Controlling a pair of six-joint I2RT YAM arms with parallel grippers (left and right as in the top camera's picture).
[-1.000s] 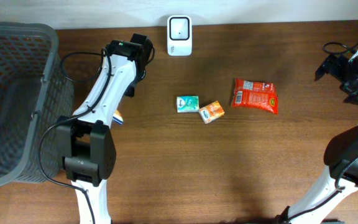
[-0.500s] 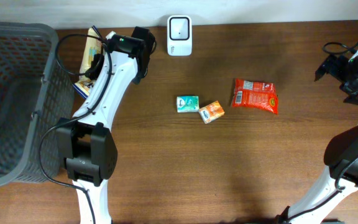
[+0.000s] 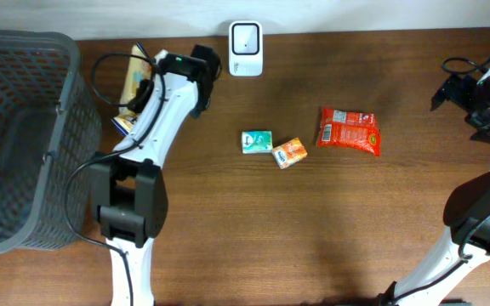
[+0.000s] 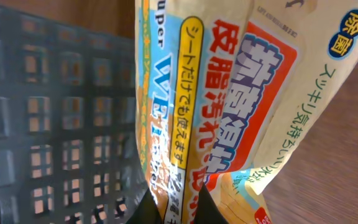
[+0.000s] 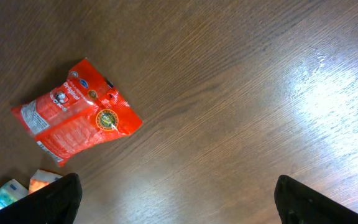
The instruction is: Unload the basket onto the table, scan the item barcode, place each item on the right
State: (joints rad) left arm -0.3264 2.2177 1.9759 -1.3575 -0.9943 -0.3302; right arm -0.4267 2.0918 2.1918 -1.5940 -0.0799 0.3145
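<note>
The item is a yellow wet-wipe pack with red, blue and yellow print. My left gripper is shut on its lower edge, one dark fingertip on each side. In the overhead view the pack hangs beside the basket's right wall, with the left gripper mostly hidden under the arm. The white scanner stands at the table's back edge, right of the left wrist. My right gripper is open above bare wood at the far right. No barcode shows on the pack.
A grey mesh basket fills the left side and appears close behind the pack. A red pouch, a teal packet and an orange packet lie mid-table. The red pouch also shows below the right wrist.
The left arm has shifted slightly to the right and its wrist has turned, bringing the yellow pack up from under the arm to beside the basket's right wall. The right arm has not moved.
</note>
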